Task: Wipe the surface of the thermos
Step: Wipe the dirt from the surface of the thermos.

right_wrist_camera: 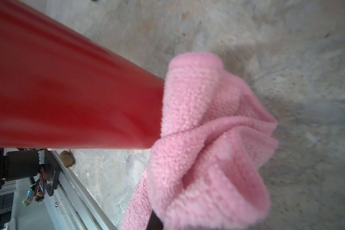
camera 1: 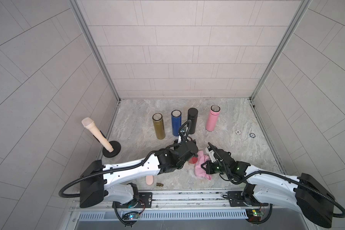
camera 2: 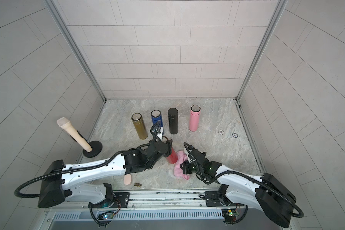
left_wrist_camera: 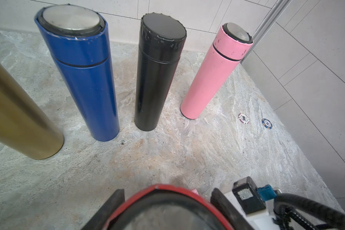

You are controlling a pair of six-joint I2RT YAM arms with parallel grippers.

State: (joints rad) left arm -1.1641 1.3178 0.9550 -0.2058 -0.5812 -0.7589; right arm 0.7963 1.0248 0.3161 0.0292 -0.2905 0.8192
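Your red thermos (camera 2: 172,156) stands near the middle of the tabletop (camera 2: 217,159), toward its front edge, long axis close to upright, capped top clamped in the left hand (camera 2: 167,145). It lies just left of the right hand (camera 2: 183,166), which is pinched on the pink cloth (camera 2: 180,159); that cloth touches the body's lower end. Glossy, smooth red skin: stroke along its length.

left arm (camera 1: 131,171) and right arm (camera 1: 267,179) stretch low toward the middle. left gripper (left_wrist_camera: 167,205) clamps the top of the red thermos (camera 2: 172,157); right gripper (camera 1: 201,165), turned toward it, is pinched on the pink cloth (right_wrist_camera: 207,139).
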